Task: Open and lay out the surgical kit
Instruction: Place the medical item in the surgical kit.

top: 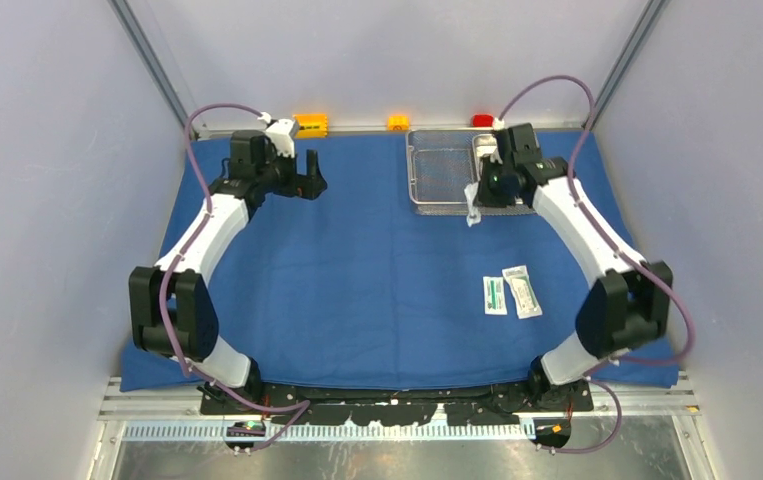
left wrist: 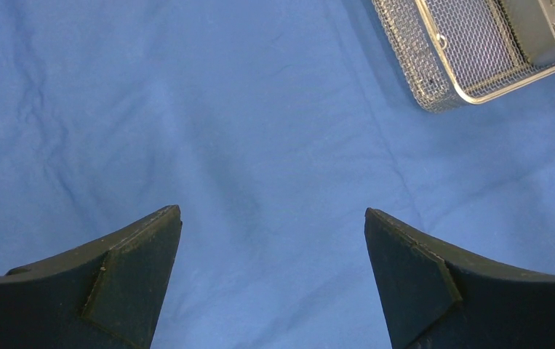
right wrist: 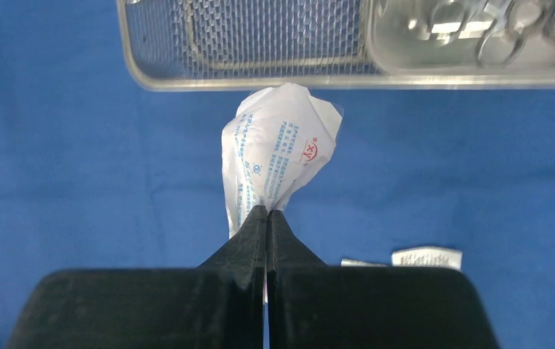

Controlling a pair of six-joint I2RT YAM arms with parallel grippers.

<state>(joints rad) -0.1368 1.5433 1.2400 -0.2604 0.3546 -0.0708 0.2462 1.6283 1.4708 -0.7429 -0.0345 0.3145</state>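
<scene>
The blue cloth wrap (top: 357, 270) lies spread flat over the table. At its back right stands the steel mesh tray (top: 435, 178), with the smaller steel pan (top: 484, 150) in its right end. My right gripper (top: 476, 203) hangs just in front of the tray, shut on a crumpled white packet (right wrist: 281, 149) with blue print, lifted above the cloth. Two more packets (top: 510, 293) lie flat on the cloth at centre right. My left gripper (left wrist: 273, 218) is open and empty above bare cloth at the back left, the mesh tray (left wrist: 434, 65) off to its right.
Small orange (top: 311, 124), yellow (top: 398, 122) and red (top: 482, 120) blocks sit along the back wall, beyond the cloth. Grey walls close in both sides. Steel instruments lie inside the pan (right wrist: 478, 36).
</scene>
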